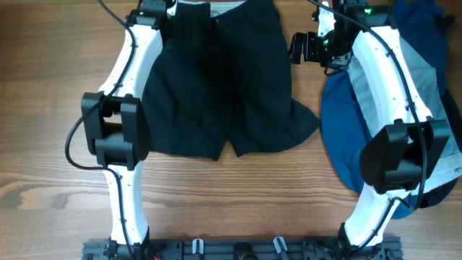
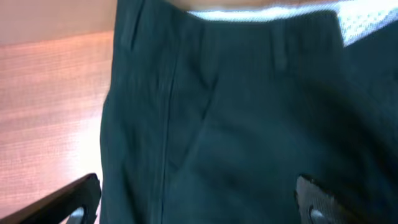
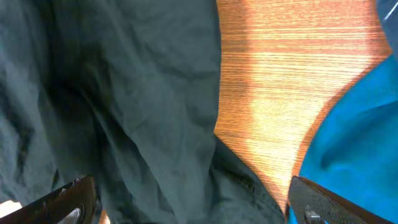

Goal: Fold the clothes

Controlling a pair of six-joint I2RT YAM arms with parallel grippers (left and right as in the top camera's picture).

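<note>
Directly over black shorts (image 1: pixel 216 79), left pincer (image 2: pixel 196 208), fingers wide apart.

The left arm (image 1: pixel 126 61) and the right arm (image 1: pixel 393 72) have glossy white shells on their long links, broken by blocky black joint housings (image 1: pixel 115 133). Thin black cables (image 1: pixel 68 148) loop alongside, and a small green light (image 1: pixel 369 10) glows near the right wrist. The finger pads (image 2: pixel 318 200) are black and finely dimpled.
</note>
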